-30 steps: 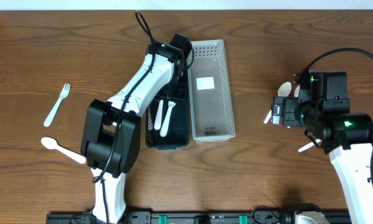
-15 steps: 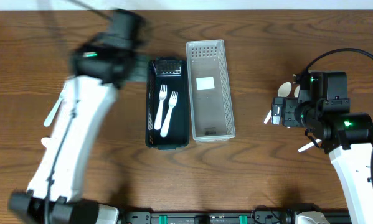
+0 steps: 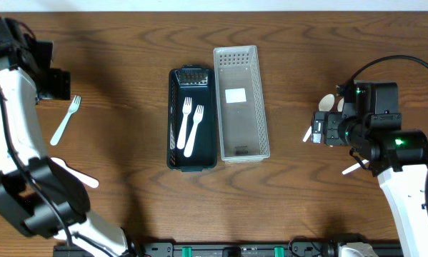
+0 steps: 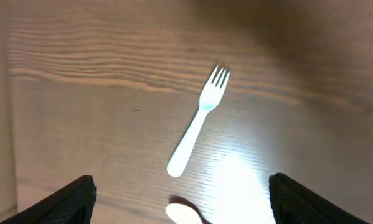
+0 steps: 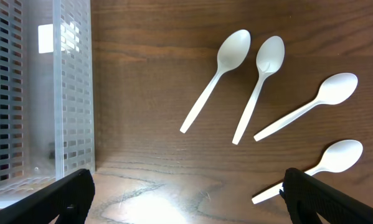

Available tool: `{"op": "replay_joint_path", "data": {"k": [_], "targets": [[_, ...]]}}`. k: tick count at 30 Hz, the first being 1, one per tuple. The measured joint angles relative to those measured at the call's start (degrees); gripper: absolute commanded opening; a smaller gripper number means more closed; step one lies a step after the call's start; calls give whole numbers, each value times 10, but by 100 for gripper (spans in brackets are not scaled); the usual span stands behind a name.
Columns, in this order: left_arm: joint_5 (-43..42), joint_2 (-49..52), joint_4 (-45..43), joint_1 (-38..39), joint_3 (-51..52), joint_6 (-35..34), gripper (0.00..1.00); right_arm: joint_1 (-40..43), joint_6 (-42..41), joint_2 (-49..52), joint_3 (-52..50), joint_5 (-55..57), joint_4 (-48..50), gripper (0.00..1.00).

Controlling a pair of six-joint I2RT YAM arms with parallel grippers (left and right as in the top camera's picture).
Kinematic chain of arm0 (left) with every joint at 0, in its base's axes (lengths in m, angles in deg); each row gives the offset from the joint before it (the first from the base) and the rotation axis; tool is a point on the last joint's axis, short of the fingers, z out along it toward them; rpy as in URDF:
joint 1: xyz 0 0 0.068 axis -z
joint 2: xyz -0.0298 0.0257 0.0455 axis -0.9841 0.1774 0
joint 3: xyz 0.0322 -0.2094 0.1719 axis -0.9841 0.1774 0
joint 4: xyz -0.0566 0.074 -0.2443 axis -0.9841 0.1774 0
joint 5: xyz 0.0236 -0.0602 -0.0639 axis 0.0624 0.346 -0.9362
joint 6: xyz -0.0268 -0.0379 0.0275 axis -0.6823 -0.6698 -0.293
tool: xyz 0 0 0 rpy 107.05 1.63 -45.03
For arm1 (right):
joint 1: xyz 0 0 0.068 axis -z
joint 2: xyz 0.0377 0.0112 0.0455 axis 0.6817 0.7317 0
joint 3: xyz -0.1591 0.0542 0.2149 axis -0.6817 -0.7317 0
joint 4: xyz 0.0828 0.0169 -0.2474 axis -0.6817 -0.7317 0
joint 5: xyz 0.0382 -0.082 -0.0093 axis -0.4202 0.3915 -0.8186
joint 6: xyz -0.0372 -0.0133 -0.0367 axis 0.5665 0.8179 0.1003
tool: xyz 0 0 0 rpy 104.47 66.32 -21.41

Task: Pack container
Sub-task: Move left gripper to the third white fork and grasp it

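Observation:
A dark basket [image 3: 172,114] holds two white forks [image 3: 188,126]. Beside it on the right stands an empty white basket [image 3: 258,100], also at the left of the right wrist view [image 5: 74,93]. A white fork [image 3: 66,119] lies on the table at far left, seen too in the left wrist view [image 4: 197,120]. A white spoon [image 3: 71,172] lies below it; its bowl shows in the left wrist view [image 4: 183,213]. My left gripper [image 4: 180,205] is open and empty above the fork. My right gripper [image 5: 186,199] is open and empty near several white spoons [image 5: 261,81].
The wooden table runs to its far edge at the top of the overhead view. The right arm [image 3: 385,135] hides most of the spoons there. A white label [image 3: 236,95] lies on the white basket's floor.
My left arm has swung from over the dark basket to the far left of the table, above the loose fork. The two forks stay in the dark basket. The right arm has not moved.

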Motion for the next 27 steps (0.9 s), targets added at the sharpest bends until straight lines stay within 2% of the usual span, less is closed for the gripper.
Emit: {"op": "replay_joint_path", "data": {"k": [11,19,27], "targets": [[-23,156,-15,-33,0,96,82,0,0,0,0,0,0,99],[-23,182,-16,-34,1,142,83,0,-1,0,0,0,0,99],[-22,222,-19,-35,-2,158,83,0,-14,0,0,0,-7,99]]}}
